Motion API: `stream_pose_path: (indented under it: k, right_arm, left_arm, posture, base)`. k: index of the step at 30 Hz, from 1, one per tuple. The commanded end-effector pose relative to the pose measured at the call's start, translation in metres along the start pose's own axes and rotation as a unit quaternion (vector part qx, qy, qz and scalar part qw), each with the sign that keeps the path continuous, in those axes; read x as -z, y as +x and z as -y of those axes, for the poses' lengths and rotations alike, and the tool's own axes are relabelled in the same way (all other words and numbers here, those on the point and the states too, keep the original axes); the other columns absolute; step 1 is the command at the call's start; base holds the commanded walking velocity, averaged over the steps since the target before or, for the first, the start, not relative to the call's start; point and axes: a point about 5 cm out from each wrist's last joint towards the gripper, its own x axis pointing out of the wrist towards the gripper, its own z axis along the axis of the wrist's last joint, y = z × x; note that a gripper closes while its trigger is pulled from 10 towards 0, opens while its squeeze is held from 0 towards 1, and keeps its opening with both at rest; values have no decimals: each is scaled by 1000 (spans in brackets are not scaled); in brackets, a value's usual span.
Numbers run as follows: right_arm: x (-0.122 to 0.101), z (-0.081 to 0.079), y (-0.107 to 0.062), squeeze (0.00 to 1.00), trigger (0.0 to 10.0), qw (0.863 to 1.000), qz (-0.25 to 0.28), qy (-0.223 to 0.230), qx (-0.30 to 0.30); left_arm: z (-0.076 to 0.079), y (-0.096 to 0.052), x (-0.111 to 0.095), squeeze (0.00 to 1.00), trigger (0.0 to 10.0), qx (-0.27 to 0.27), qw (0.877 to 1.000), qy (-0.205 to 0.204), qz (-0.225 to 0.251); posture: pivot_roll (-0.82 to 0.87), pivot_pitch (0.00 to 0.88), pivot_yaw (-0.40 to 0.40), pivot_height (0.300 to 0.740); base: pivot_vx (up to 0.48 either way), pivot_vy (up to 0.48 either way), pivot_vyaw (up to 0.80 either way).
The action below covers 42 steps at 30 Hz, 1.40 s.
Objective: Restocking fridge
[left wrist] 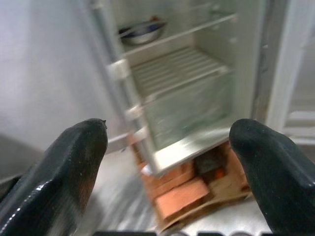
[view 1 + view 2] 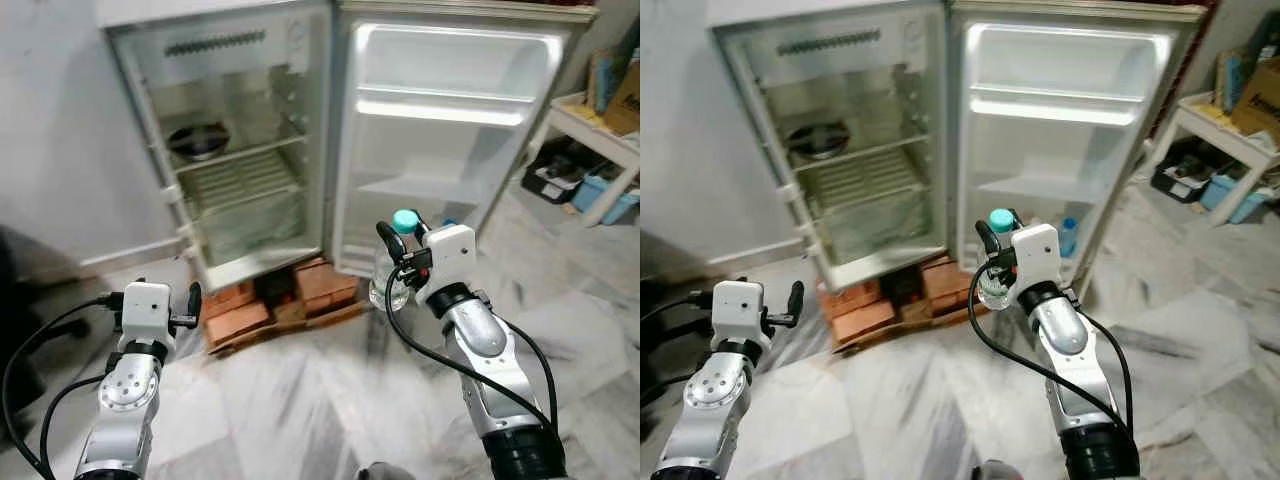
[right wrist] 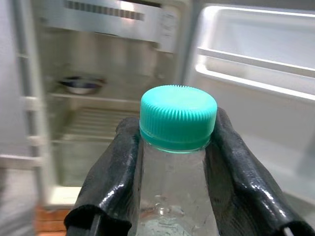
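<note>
Right wrist view: the right gripper (image 3: 177, 162) clamps a clear bottle (image 3: 174, 196) just below its teal cap (image 3: 178, 117), held near the open fridge (image 2: 240, 150) door (image 2: 450, 130). The left gripper (image 1: 172, 167) hangs spread and empty, lower left, facing the shelves.

The marble-patterned tiled floor (image 2: 300, 400) carries a layer of red bricks (image 2: 238, 318) and a wooden pallet (image 2: 290, 312), on which the open fridge (image 2: 235, 150) stands. A metal bowl (image 2: 198, 140) rests on the upper wire shelf (image 2: 240, 152) inside.
</note>
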Motion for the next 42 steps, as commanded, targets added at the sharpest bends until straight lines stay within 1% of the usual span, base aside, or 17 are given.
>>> stream_pose_path:
  k: [1, 4, 6, 9, 17, 20, 21, 23, 32, 34, 42]
  right_arm:
    - [-6, 10, -1, 0, 10000, 1000, 14, -7, 14]
    - [-5, 8, -1, 0, 10000, 1000, 11, -2, 8]
    - [-5, 6, -1, 0, 10000, 1000, 9, -3, -6]
    - [-8, 0, -2, 0, 10000, 999, 21, -10, -32]
    - [-7, -1, -1, 0, 10000, 999, 18, -5, -29]
    - [-6, -1, 0, 0, 10000, 999, 16, -2, -31]
    - [-7, -3, -1, 0, 10000, 999, 19, -8, -45]
    - [-7, -5, -1, 0, 10000, 998, 21, -12, -54]
    - [-6, -4, -1, 0, 10000, 999, 18, -4, -50]
    - [-4, -3, -1, 0, 10000, 999, 15, 4, -44]
    - [-3, -4, -2, 0, 10000, 999, 13, 6, -53]
  left_arm:
    - [6, 2, -3, 0, 10000, 6, 1000, 1, 6]
    - [7, 2, -2, 0, 10000, 8, 1000, 0, 4]
    - [8, 2, -2, 0, 10000, 8, 1000, 0, 3]
    - [9, 2, -1, 0, 10000, 9, 1000, 1, 3]
    - [10, 2, -1, 0, 10000, 9, 1000, 3, 1]
    - [10, 2, -1, 0, 10000, 8, 1000, 1, 0]
    - [10, 1, -1, 0, 10000, 5, 1000, -3, 1]
    - [10, 1, -1, 0, 10000, 4, 1000, -7, 3]
    - [10, -1, 1, 0, 10000, 5, 1000, -14, -2]
    - [10, -2, 2, 0, 10000, 8, 1000, -15, -3]
    - [10, -1, 0, 0, 10000, 11, 1000, -17, 1]
  posture:
    - [21, 0, -20, 740]
    - [20, 0, -20, 740]
    - [20, 0, -20, 740]
    - [20, 0, -20, 740]
    - [21, 0, -21, 740]
    - [21, 0, -21, 740]
    - [21, 0, -21, 740]
    - [20, 0, -23, 740]
    - [22, 0, -23, 740]
    - [22, 0, -23, 740]
    - [21, 0, -20, 740]
  base:
    - [379, -289, 0]
    - [363, -311, 0]
    - [352, -319, 0]
    - [341, -334, 260]
    - [332, -343, 774]
    - [310, -312, 0]
    - [0, 0, 763]
    - [0, 0, 775]
    - [0, 0, 769]
    - [0, 0, 0]
    - [30, 0, 0]
